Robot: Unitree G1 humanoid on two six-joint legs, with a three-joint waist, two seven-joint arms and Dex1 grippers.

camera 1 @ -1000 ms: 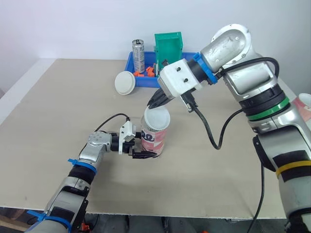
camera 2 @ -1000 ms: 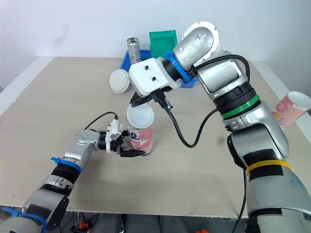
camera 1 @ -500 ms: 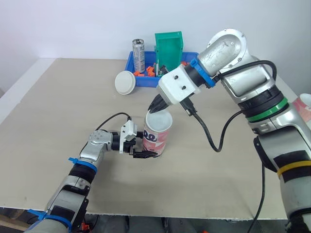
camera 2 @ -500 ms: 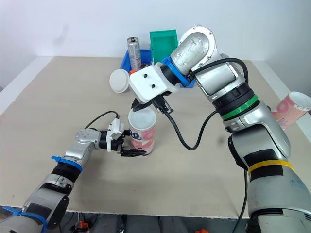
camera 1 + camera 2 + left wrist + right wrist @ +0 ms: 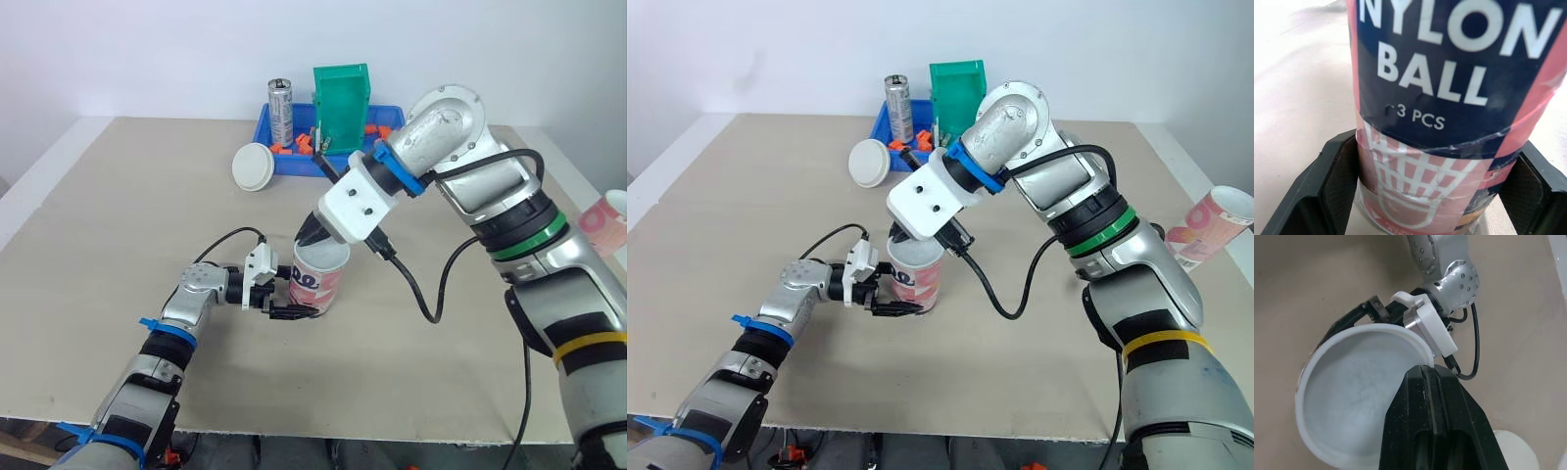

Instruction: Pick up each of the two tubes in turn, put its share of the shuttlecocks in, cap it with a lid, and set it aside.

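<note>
A pink and navy shuttlecock tube (image 5: 315, 287) stands upright in the middle of the table. My left gripper (image 5: 292, 308) is shut on its base, with a black finger (image 5: 1327, 188) on each side of it. A white lid (image 5: 327, 256) sits on the tube's mouth, and my right gripper (image 5: 312, 235) is shut on the lid's rim from above. In the right wrist view the lid (image 5: 1356, 396) lies under the closed fingers (image 5: 1431, 396). A second tube (image 5: 1203, 223) leans at the table's right edge. A second white lid (image 5: 253, 166) lies near the back.
A blue tray (image 5: 284, 162) with orange bits stands at the back, with a silver can (image 5: 280, 110) and a green bin (image 5: 341, 98) in it. A black cable (image 5: 431, 284) hangs from my right arm just right of the tube.
My right gripper has come down and slightly right with the lid, which was tilted above the tube and now rests lower on its mouth. My left gripper has kept its hold.
</note>
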